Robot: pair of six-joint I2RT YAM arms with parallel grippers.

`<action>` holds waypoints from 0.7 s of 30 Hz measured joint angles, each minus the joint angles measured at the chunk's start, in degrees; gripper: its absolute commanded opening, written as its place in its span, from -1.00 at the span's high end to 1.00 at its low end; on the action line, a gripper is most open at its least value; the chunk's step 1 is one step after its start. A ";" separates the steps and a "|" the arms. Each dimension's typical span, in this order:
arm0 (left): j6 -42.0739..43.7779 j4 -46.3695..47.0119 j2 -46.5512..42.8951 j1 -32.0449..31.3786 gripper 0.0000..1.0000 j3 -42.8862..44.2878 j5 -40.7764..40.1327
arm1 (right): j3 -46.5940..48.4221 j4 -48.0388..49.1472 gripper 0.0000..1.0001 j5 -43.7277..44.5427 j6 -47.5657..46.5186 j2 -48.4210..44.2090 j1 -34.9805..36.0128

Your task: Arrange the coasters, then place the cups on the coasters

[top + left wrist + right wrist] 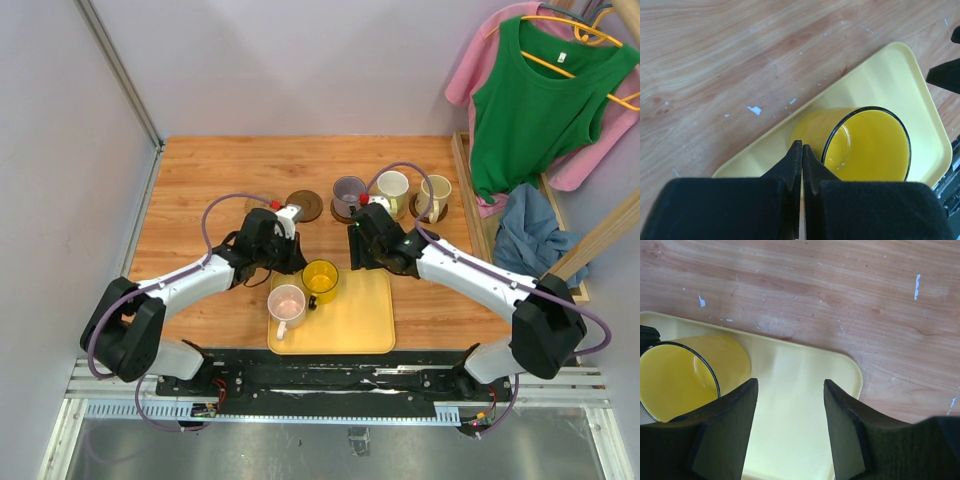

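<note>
Yellow glossy mug (320, 281) upright at far-left of pale yellow rounded-rectangle tray (365, 325). Left gripper (801, 148) pinched together, empty, tips just beside mug wall, mug to their right. Right gripper (790, 384) spread, empty, over bare tray. Left arm nearer.

Left arm (188, 283) and right arm (470, 272): white tubular links between bulky black joint housings (125, 325). A lilac cable (212, 215) looped above each wrist near the centre of the top view, and a second loop hung at each shoulder in the lower corners. A small red mark (276, 204) sat on each wrist. Left gripper (801, 148): matte black, fingers (790, 167) tapering to thin wedge tips from blocky bodies. Right gripper (790, 382): matte black, with broad, flat-faced fingers and angled tips.
</note>
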 measured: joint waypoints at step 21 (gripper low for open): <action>4.66 -10.43 3.91 -8.72 0.74 8.39 1.51 | -5.25 -3.28 -0.97 0.28 -0.11 -8.46 7.76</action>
